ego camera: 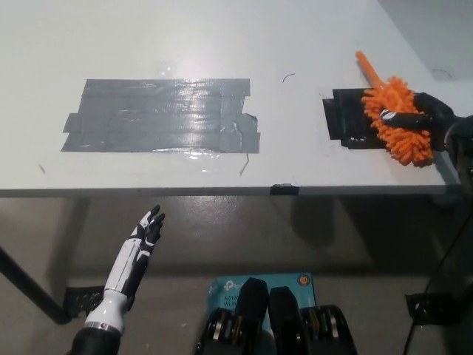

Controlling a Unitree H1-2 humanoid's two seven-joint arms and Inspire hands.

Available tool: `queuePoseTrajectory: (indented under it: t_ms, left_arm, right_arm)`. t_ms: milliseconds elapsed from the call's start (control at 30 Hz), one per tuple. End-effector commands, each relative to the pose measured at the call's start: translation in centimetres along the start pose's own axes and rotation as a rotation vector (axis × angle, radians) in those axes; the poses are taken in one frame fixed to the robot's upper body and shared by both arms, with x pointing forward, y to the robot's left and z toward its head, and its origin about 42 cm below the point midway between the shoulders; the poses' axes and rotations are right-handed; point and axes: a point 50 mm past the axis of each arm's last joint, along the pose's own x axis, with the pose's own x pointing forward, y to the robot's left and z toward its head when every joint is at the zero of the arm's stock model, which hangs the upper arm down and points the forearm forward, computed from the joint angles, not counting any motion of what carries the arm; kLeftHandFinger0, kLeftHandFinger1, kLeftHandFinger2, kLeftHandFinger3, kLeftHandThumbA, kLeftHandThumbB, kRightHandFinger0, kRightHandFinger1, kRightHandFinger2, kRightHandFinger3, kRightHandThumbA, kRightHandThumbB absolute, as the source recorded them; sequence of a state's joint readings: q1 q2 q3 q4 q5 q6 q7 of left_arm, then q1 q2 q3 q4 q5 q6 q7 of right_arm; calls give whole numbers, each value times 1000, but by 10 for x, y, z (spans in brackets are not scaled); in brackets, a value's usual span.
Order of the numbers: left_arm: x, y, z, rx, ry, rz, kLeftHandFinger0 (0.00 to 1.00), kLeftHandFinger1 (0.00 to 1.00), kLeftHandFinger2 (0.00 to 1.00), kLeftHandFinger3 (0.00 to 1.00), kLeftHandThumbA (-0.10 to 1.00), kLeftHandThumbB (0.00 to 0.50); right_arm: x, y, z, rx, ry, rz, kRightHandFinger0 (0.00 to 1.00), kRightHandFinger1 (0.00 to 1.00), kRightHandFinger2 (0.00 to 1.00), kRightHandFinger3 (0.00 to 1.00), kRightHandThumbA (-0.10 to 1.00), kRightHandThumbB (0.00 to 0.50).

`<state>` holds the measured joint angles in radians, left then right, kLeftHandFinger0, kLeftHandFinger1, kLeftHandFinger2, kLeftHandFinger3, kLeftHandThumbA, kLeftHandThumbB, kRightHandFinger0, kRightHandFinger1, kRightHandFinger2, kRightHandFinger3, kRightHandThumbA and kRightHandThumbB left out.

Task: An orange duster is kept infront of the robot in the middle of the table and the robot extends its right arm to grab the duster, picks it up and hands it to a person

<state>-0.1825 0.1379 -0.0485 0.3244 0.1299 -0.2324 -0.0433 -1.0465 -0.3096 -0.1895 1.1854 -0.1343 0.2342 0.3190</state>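
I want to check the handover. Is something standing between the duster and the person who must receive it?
No person shows in this view, so that path cannot be judged. The right hand already holds the orange duster above the table near its right edge. The left hand is held in front of the table.

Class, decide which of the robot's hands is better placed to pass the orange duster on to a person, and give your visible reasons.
The right hand: it already grips the orange duster above the table. The left hand hangs open in front of the table edge, holding nothing.
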Motion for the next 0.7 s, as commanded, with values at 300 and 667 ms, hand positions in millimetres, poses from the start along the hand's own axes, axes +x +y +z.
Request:
queuePoseTrajectory:
  t_ms: [300, 667]
  left_arm:
    - [11, 9, 15, -17, -52, 20, 1000, 1000, 1000, 1000, 986, 122]
    - [13, 12, 17, -7, -59, 22, 1000, 1000, 1000, 1000, 986, 124]
  right_arm:
    - [-18, 43, 43, 862, -380, 495, 0, 338, 676, 1000, -100, 96]
    - [-33, 84, 52, 948, -494, 571, 0, 314, 665, 1000, -100, 85]
